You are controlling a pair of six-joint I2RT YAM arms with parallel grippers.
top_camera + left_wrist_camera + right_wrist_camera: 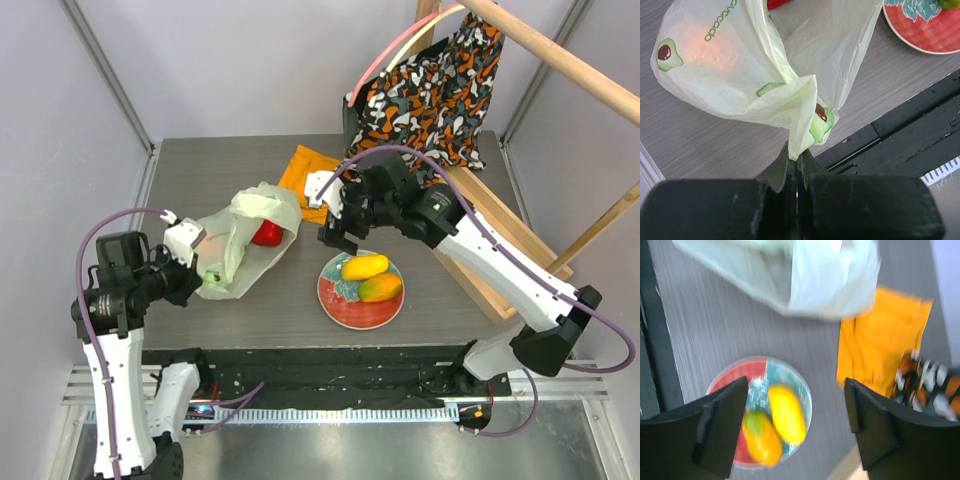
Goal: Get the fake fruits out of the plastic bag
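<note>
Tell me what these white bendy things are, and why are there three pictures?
They are two robot arms bolted to a table. One picture looks down from above; the other two come from little cameras on each arm's wrist. The left tool is pinched shut on a fold of the pale-green plastic bag, which lies on the table with a red fruit showing at its mouth. The right tool hangs open near a red plate holding two mangoes. An orange cloth lies behind.

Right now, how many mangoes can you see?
2. The yellow mango and the orange-green mango lie side by side on the red plate, the yellow one farther back. The plastic bag may hide more.
</note>
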